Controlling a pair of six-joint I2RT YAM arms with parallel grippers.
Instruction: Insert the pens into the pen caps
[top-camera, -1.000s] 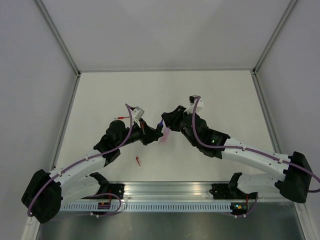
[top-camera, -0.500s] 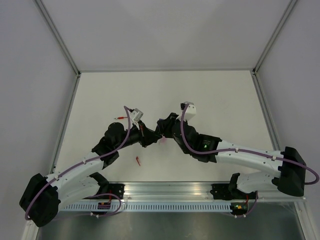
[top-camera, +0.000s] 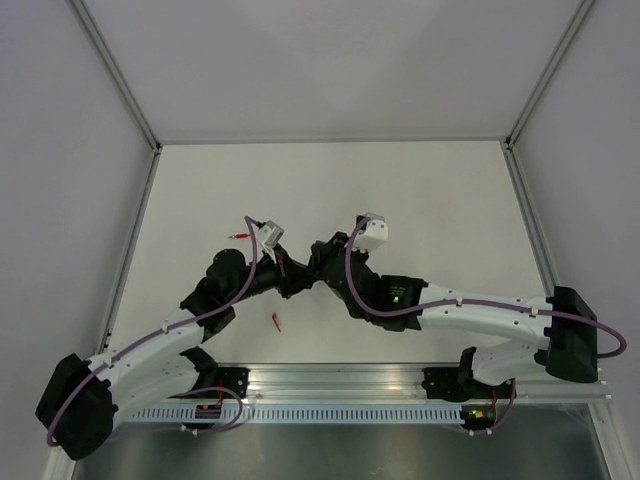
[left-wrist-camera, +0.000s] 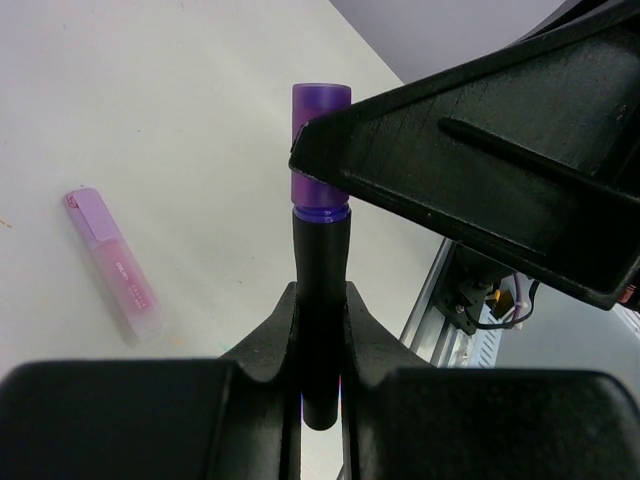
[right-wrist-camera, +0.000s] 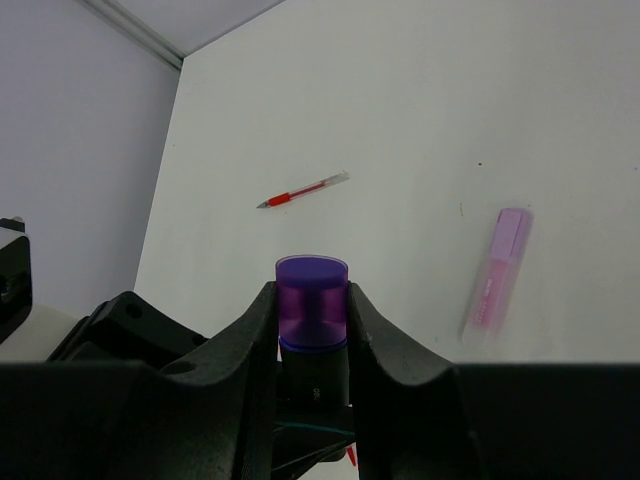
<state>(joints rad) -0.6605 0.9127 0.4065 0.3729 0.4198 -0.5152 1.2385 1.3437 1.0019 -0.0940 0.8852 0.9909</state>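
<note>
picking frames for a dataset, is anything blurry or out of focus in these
Right wrist view: the pink marker, red pen and purple cap are all crisp. Left wrist view: cap and marker both sharp. Top view: even light, no glare, small things too tiny to judge.

Arms meet over middle of surface (top-camera: 420, 190), jaws tip to tip. Barrel (left-wrist-camera: 320, 250) between left jaws, sticking out past tips. Stubby cap (right-wrist-camera: 312, 290) on barrel's far end, between right jaws. Thick marker (right-wrist-camera: 497, 270) flat on surface beneath, off to one side. Thin pen (top-camera: 240, 236) on surface behind left wrist, apart from marker. Slim cap (top-camera: 276, 321) on surface nearer bases, just beside left forearm.
</note>
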